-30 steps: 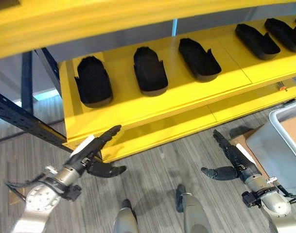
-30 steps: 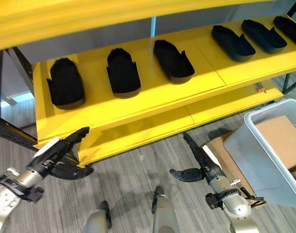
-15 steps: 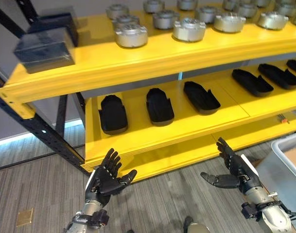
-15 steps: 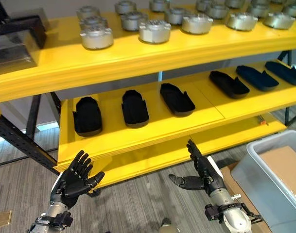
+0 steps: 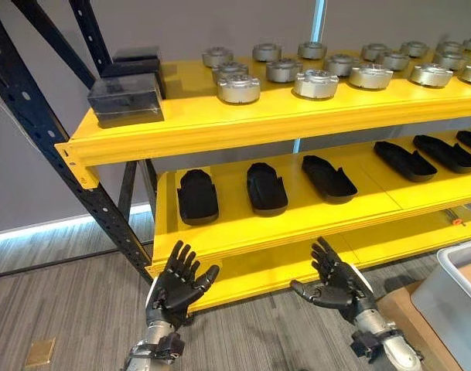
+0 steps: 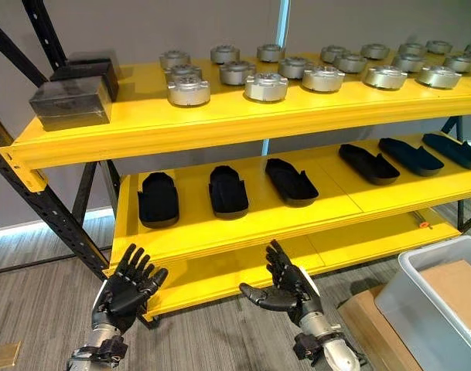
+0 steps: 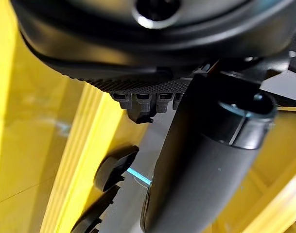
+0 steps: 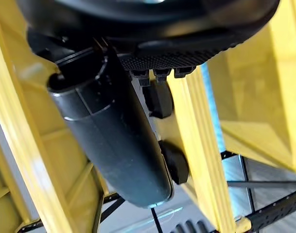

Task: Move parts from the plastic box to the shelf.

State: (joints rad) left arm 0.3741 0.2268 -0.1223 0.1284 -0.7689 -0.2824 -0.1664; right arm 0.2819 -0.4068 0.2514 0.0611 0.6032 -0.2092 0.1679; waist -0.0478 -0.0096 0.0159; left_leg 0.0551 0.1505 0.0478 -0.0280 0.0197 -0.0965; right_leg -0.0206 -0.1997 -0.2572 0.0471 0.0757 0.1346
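Note:
My left hand [image 5: 175,284] is raised in front of the yellow shelf [image 5: 243,232], fingers spread and straight, holding nothing. My right hand [image 5: 336,282] is up beside it, open and empty too. The grey plastic box [image 6: 432,297] stands on the floor at lower right with cardboard [image 6: 459,284] inside it. Black tray-shaped parts [image 5: 267,188] lie in a row on the middle shelf. Round metal parts [image 5: 315,83] fill the top shelf [image 5: 204,124]. In the wrist views my left thumb [image 7: 201,160] and right thumb [image 8: 113,141] stand straight before yellow shelf boards.
Three dark blocks [image 5: 125,94] sit at the top shelf's left end. A black diagonal rack brace [image 5: 65,166] runs down the left side. A brown cardboard sheet [image 6: 366,325] lies on the grey wood floor [image 5: 57,309] by the box.
The camera has tilted upward, bringing the top shelf fully into view. Both hands have risen closer to the shelf's front edge and stay open.

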